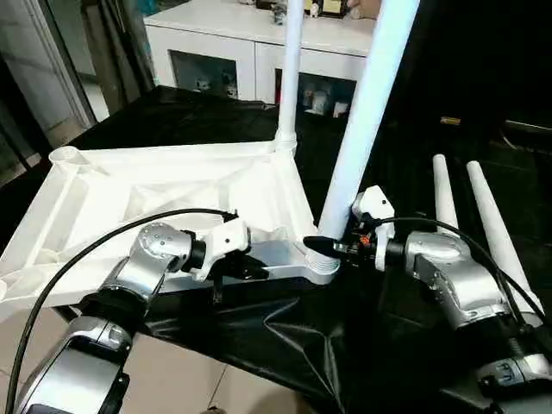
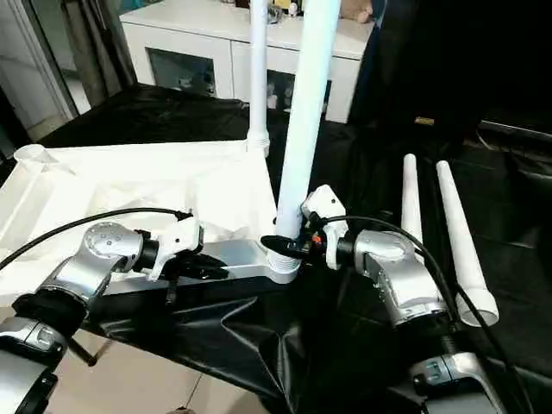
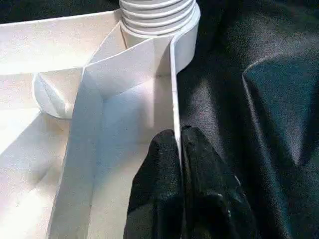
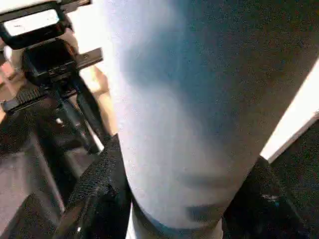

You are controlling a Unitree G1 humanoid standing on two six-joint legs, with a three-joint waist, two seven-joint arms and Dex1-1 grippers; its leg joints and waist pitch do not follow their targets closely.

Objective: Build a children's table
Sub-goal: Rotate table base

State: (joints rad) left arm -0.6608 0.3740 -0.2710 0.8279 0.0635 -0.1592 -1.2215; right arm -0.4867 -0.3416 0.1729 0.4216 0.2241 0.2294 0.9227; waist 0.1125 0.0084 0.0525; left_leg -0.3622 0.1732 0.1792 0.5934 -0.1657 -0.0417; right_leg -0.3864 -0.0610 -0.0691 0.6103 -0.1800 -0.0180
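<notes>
The white tabletop (image 1: 164, 185) lies ribbed side up on a black cloth. One white leg (image 1: 290, 78) stands upright in its far right corner socket. A second leg (image 1: 366, 112) leans in the near right socket (image 1: 321, 269), its threaded end (image 3: 157, 15) at the socket mouth. My right gripper (image 1: 323, 247) is shut on this leg just above the socket, with fingers (image 4: 97, 184) on either side of the tube (image 4: 189, 99). My left gripper (image 1: 257, 272) is shut on the tabletop's near rim (image 3: 175, 99), a short way left of that socket.
Two loose legs (image 1: 445, 203) (image 1: 498, 237) lie side by side on the black cloth (image 1: 285, 336) to the right. A white cabinet with glass doors (image 1: 216, 47) stands behind. Tiled floor (image 1: 172, 371) shows below the near edge.
</notes>
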